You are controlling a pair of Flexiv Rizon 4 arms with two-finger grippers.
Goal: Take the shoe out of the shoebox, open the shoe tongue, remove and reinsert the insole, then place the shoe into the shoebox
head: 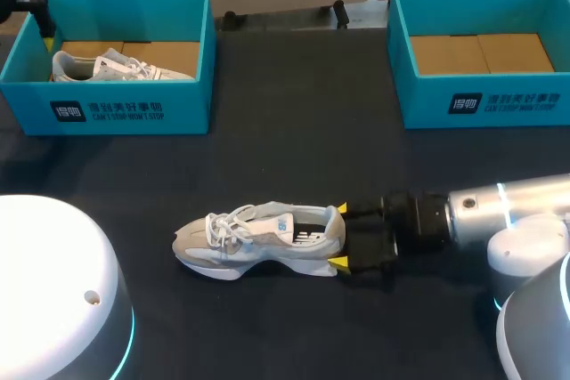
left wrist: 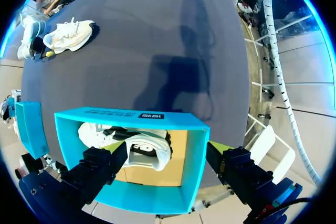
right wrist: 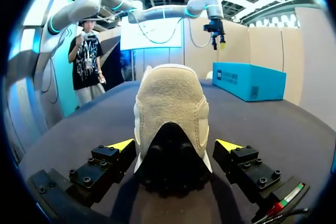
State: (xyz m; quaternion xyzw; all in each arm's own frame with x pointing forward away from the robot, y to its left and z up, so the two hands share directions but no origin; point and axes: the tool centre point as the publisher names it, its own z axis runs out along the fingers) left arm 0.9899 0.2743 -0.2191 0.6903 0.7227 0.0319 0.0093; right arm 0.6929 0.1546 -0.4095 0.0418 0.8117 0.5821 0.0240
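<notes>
Your right gripper (head: 340,236) sits released at lower centre, fingers straddling the heel of the shoe (head: 240,246); its long axis runs leftward, toe farthest.

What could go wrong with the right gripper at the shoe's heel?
The right gripper is open astride the heel of the shoe; advancing before closing may just push the shoe along the table. Only the heel's end lies between the fingers, so a grip could slip. The left shoebox holds another shoe; returning this one there could jam.
</notes>
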